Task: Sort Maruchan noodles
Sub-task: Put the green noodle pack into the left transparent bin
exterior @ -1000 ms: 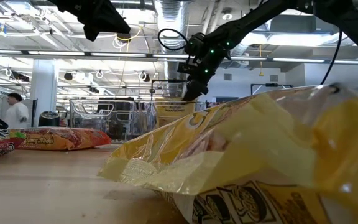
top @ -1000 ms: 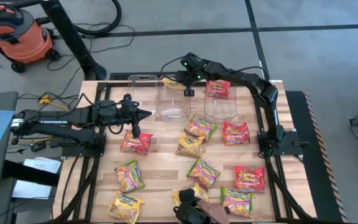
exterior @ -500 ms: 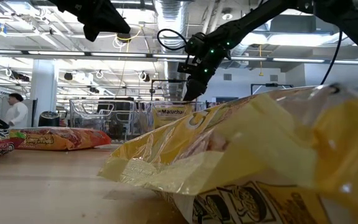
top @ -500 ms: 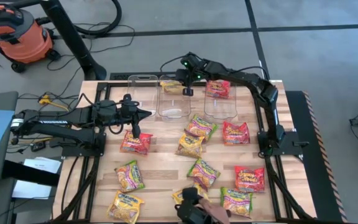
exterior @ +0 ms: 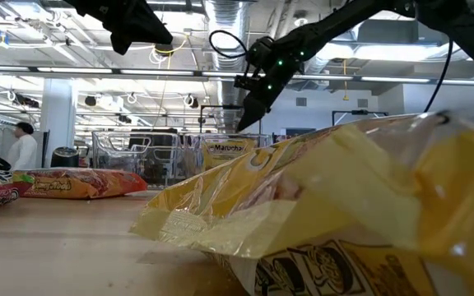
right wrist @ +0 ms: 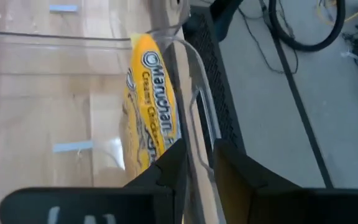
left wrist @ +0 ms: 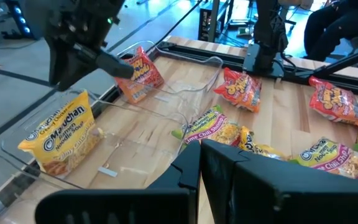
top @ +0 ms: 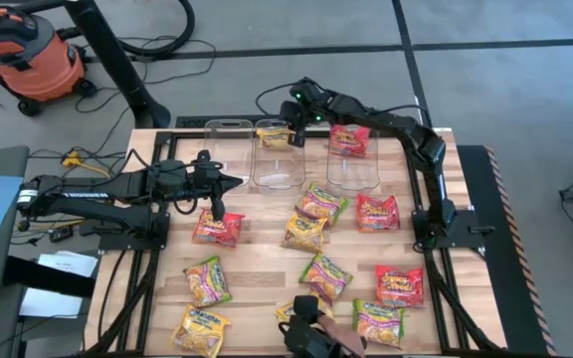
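Maruchan packets in yellow, red-orange and green-with-pink lie scattered on the wooden table. One yellow packet (top: 275, 137) (right wrist: 151, 118) stands in the middle clear bin (top: 275, 167), leaning on its far wall. A red packet (top: 348, 141) stands in the right bin (top: 352, 167). My right gripper (top: 296, 137) (right wrist: 201, 168) hovers just over the middle bin's far rim, narrowly open and empty. My left gripper (top: 218, 212) (left wrist: 201, 162) waits shut, in the air above a red packet (top: 217, 230) that lies flat on the table's left half.
The left clear bin (top: 229, 149) holds no packet. Loose packets cover the table's middle and near part, such as a green one (top: 321, 202), a red one (top: 377, 212) and a yellow one (top: 304, 231). A yellow packet (exterior: 344, 214) lies right before the low camera.
The yellow packet, which hung just under my right gripper, has dropped lower into the middle bin and now leans there with its label showing. My right gripper has risen and drawn back toward the table's far edge, tipping a little.
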Available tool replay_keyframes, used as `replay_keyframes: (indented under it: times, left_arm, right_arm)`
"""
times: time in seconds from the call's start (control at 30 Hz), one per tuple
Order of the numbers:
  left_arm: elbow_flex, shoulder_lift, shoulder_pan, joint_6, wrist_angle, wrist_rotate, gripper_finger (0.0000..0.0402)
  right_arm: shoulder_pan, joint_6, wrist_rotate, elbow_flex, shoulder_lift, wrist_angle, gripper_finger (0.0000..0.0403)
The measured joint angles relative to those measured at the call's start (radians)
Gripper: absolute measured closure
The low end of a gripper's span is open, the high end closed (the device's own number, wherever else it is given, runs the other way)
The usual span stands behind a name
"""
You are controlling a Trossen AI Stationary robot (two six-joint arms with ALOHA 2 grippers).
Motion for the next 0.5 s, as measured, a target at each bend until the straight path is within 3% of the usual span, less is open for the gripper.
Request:
replay_keyframes:
  times: [0.5]
  left_arm:
    - [0.015,-0.011,0.004,0.120,-0.012,0.035,0.0388]
  right_arm:
    - [0.196,0.202,0.018,0.349,-0.002,-0.699,0.0300]
